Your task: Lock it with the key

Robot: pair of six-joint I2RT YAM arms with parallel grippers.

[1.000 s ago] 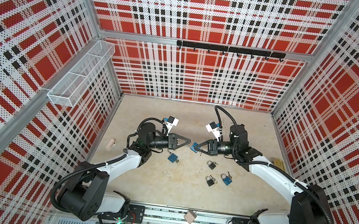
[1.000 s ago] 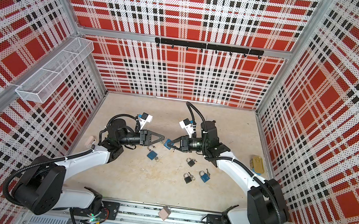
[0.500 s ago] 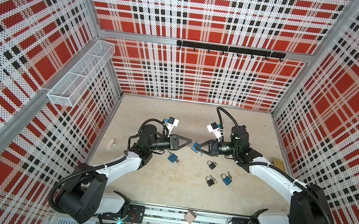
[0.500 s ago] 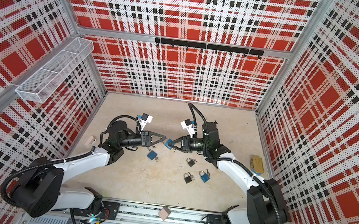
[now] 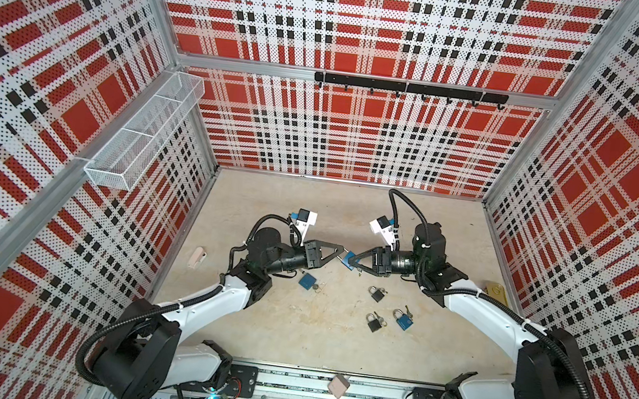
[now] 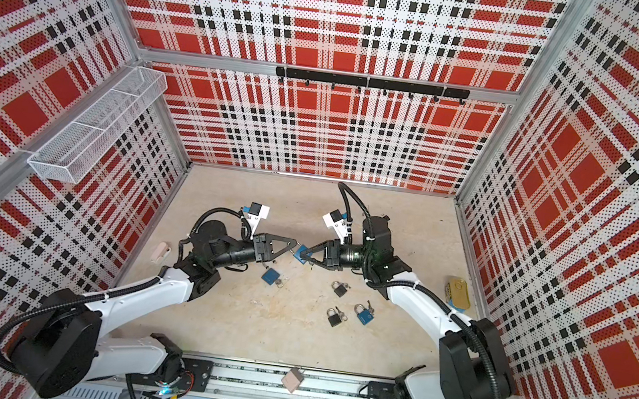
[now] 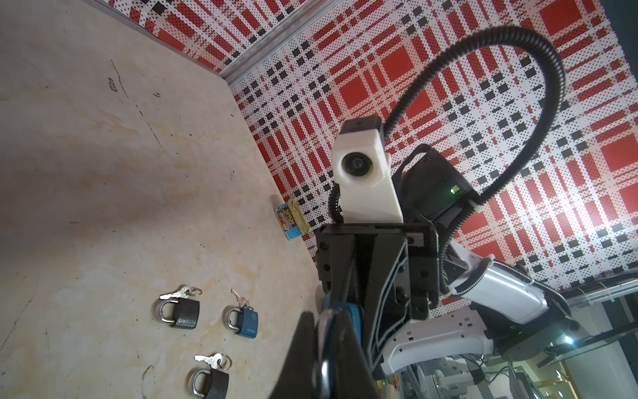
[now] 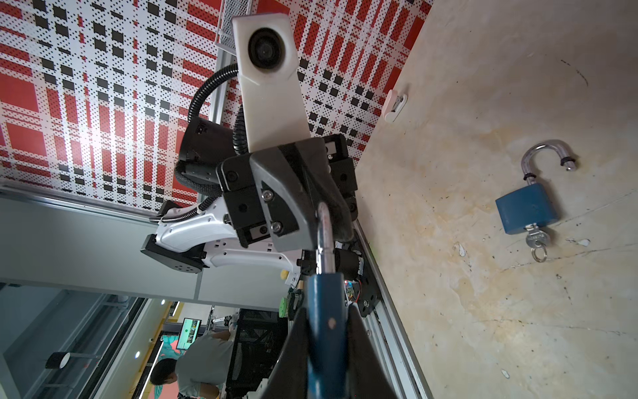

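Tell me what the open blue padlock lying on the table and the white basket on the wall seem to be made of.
Open blue padlock: matte blue body, painted metal or plastic cover, I cannot tell; its shackle is bright polished metal, it glints. White basket: wire mesh, probably painted steel; the wall pattern shows through.

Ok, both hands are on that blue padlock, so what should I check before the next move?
1. Grip of right hand on the held padlock: ok, body clamped on both sides.
2. Grip of left hand on its shackle: ok, pinched at the bend.
3. Shackle pushed home: cannot tell, though both legs show.
4. Anything in its keyhole: cannot tell, that end is hidden.
5. Held padlock lifted off the table: ok.
6. Spare open padlock on the table: ok, lying apart from both hands.
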